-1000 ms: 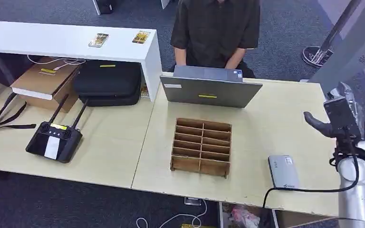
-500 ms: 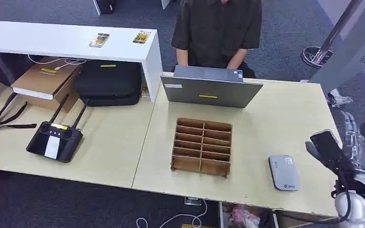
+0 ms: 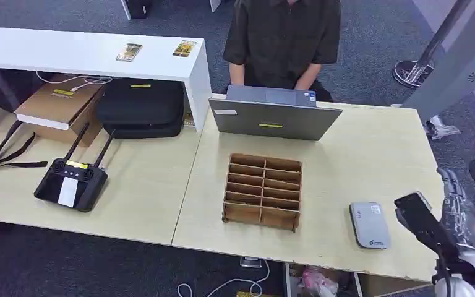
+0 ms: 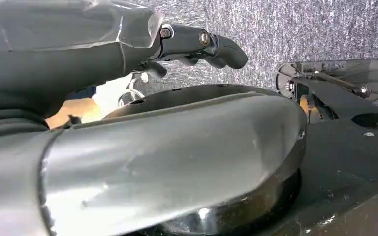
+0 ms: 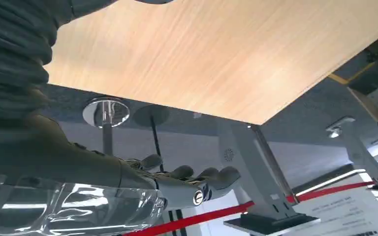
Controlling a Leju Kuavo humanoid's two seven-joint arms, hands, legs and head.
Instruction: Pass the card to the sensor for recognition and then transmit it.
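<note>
Two cards (image 3: 128, 52) (image 3: 184, 47) lie on the white shelf (image 3: 68, 52) at the far left. The grey card sensor (image 3: 368, 224) lies flat near the table's front right corner. My right hand (image 3: 448, 226) hangs low beside the table's right edge, just right of the sensor and apart from it. In the right wrist view its fingers (image 5: 192, 184) stretch out with nothing in them. In the left wrist view my left hand (image 4: 197, 44) hangs over grey carpet, its fingers holding nothing.
A wooden slotted box (image 3: 263, 191) stands mid-table. Behind it is a grey laptop (image 3: 273, 116), where a person (image 3: 281, 40) in a dark shirt sits. On the left table are a black controller (image 3: 70, 184), a black case (image 3: 141, 106) and a cardboard box (image 3: 59, 106).
My right hand has dropped from about the table's middle height at the right edge down toward the front right corner, beside the sensor. The rest is unchanged.
</note>
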